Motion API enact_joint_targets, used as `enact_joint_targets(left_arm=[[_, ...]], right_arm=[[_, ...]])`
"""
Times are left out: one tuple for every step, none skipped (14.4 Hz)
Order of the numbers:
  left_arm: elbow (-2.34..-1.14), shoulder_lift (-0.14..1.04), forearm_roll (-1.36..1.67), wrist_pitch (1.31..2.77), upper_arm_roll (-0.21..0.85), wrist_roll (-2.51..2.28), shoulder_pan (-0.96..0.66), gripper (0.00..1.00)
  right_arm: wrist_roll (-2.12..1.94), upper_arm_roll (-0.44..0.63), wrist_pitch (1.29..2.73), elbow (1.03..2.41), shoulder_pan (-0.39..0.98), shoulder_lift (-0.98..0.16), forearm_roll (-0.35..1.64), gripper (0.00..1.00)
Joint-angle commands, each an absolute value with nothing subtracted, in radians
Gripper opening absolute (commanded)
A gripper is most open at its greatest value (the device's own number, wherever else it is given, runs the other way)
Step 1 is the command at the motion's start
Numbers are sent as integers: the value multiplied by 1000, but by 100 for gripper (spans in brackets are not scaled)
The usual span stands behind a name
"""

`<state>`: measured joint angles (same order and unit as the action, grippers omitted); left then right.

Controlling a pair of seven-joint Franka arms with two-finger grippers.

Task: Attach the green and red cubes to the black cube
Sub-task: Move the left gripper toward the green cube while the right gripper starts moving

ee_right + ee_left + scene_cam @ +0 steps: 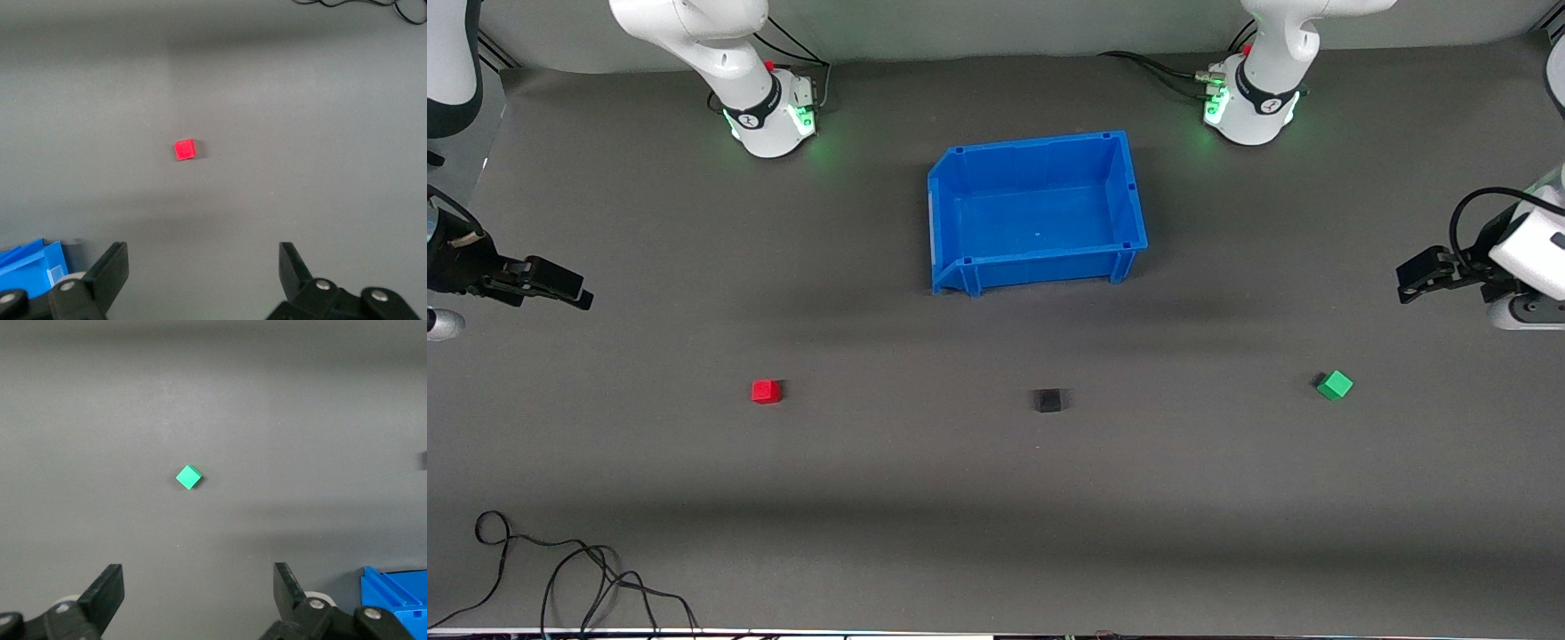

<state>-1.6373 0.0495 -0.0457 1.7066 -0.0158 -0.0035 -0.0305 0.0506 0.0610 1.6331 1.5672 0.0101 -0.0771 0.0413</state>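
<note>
The red cube (pixel 766 391), the black cube (pixel 1048 401) and the green cube (pixel 1335 385) lie apart in a row on the dark mat, the black one in the middle. My left gripper (pixel 1412 277) hangs open and empty over the left arm's end of the table. In the left wrist view the green cube (pixel 189 477) lies well ahead of my open left gripper (pixel 199 587). My right gripper (pixel 569 286) hangs open and empty over the right arm's end. In the right wrist view the red cube (pixel 185 149) lies ahead of my open right gripper (pixel 203 267).
A blue bin (pixel 1129 191) stands empty between the arm bases and the row of cubes. Its corner shows in the left wrist view (pixel 393 600) and the right wrist view (pixel 30 267). Loose black cables (pixel 560 578) lie at the table's front edge.
</note>
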Motion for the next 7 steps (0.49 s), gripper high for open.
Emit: enact_joint_targets(left_arm=[[-1626,49,-38,1683,-23,-11,-31,99],[-1625,51,-38,1687,-21,-12,-34,99],[-1623,51,-38,1689,-21,-12,-34,99],[-1624,51,-38,1690,-20,-11,-34,99],[-1626,60,-38,1693,-21,-12,-35,99],[-1626,77,-38,1687,-21,-17,-35,99],[-1628,92,-38,1689,-21,-17,-29,100]], right_arm=[[41,61,1640,1572,5,-69,60,100],[41,61,1641,1572,6,-72,60,100],[43,61,1643,1569,6,-74,60,100],[44,61,1643,1563,6,-77,60,100],[46,60,1643,1563,6,-77,61,100],[69,61,1644,1562,6,-78,66,100],[130,61,1644,1556,5,-78,83,100]])
